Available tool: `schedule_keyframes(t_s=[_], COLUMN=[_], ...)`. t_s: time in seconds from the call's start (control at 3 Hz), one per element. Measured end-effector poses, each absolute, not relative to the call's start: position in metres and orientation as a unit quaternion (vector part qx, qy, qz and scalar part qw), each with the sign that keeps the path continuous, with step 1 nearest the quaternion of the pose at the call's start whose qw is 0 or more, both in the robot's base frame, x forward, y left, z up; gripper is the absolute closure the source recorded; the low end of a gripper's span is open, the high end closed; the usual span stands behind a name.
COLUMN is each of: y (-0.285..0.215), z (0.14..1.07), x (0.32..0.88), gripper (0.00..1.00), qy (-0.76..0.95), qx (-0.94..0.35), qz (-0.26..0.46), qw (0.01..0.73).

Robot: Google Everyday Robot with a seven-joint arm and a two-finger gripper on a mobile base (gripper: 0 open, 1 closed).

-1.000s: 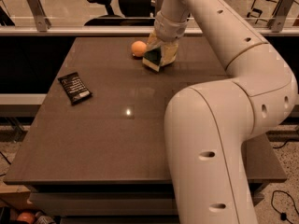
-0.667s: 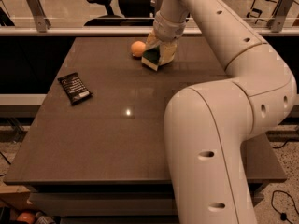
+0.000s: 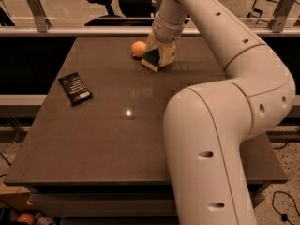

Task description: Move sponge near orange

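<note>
Gripper: the gripper point(image 3: 159, 56) is at the tabletop's point(image 3: 108, 139) 12 o'clock end, pointing down, opening around the sponge.
Sponge: the sponge point(image 3: 151, 60) sits between the fingers, tilted, its lower edge at the tabletop.
Orange: the orange point(image 3: 138, 48) lies just beside the sponge, at its 10 o'clock.
Black packet: the black packet point(image 3: 75, 88) lies flat at the tabletop's 9 o'clock, well apart.

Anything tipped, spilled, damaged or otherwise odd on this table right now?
Nothing spilled or damaged. Only the sponge is not lying flat: it sits tilted in the gripper at the far side of the table, just right of the orange. The black packet lies flat at the left, skewed to the edges.
</note>
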State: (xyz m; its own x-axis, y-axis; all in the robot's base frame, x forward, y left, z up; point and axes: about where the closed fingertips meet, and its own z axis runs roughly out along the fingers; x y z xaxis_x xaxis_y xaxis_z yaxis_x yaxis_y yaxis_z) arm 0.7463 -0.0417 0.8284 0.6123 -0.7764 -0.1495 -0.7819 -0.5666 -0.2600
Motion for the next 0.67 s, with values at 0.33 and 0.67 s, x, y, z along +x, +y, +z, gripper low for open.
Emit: schedule_keyframes(t_s=[0.33,0.67], y=[-0.0391,-0.0381], z=[0.8253,0.8253], x=[0.7501,0.7513], gripper=[0.12,0.0], qy=[0.44,0.44], qx=[-0.884,-0.884], qz=[0.007,0.006], qw=[0.155,0.157])
